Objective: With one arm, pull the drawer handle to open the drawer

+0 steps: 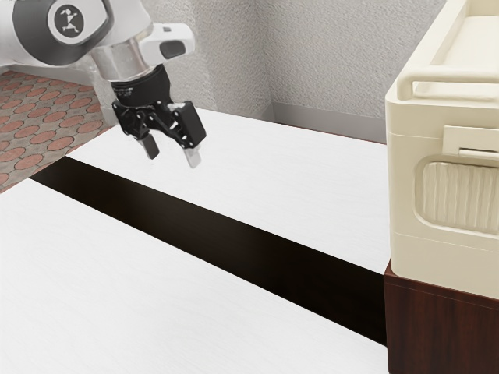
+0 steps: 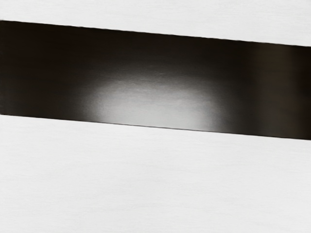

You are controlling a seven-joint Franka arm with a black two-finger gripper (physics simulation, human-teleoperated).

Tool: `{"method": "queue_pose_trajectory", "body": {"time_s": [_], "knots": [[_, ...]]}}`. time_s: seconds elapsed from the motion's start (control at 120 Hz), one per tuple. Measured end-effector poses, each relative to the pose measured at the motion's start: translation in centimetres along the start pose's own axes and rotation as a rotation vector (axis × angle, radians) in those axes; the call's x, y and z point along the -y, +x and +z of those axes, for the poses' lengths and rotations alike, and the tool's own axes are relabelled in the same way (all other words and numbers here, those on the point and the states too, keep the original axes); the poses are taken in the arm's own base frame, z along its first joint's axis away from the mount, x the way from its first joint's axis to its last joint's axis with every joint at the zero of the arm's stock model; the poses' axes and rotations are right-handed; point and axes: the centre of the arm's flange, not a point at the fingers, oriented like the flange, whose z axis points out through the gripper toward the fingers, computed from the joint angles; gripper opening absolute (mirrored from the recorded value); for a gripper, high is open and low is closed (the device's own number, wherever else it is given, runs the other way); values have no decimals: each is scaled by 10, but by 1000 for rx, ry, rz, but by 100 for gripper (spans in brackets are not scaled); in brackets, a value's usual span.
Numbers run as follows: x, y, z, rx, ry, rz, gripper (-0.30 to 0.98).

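The gripper (image 1: 172, 156) points down, open, above the table (image 1: 296, 187)

The arm (image 1: 117, 12) has smooth, glossy white casings with rounded edges. A broad dark grey cap (image 1: 39, 29) carries a round badge (image 1: 69, 21), its small pale figure set on a darker disc within a light ring. Below the white shell comes a short silvery metal cylinder (image 1: 127, 61), and beside it a white rounded housing (image 1: 174, 33) with a dark grey oval inset (image 1: 172, 48). A black ribbed collar (image 1: 142, 87) joins the black hand (image 1: 171, 153), whose angular linkages bear small light dots. One fingertip (image 1: 193, 157) is pale grey, the other dark.
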Motion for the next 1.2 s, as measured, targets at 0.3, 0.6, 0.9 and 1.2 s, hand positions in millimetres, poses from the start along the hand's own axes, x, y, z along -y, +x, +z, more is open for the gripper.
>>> {"method": "queue_pose_trajectory", "body": {"time_s": [0.3,0.6,0.9,1.2], "knots": [[47,-3,-53,-160,11,-91,67],[90,-15,-83,-204,8,-344,67],[42,24,10,-37,-82,-548,67],[-73,48,75,-35,-140,-542,67]]}}
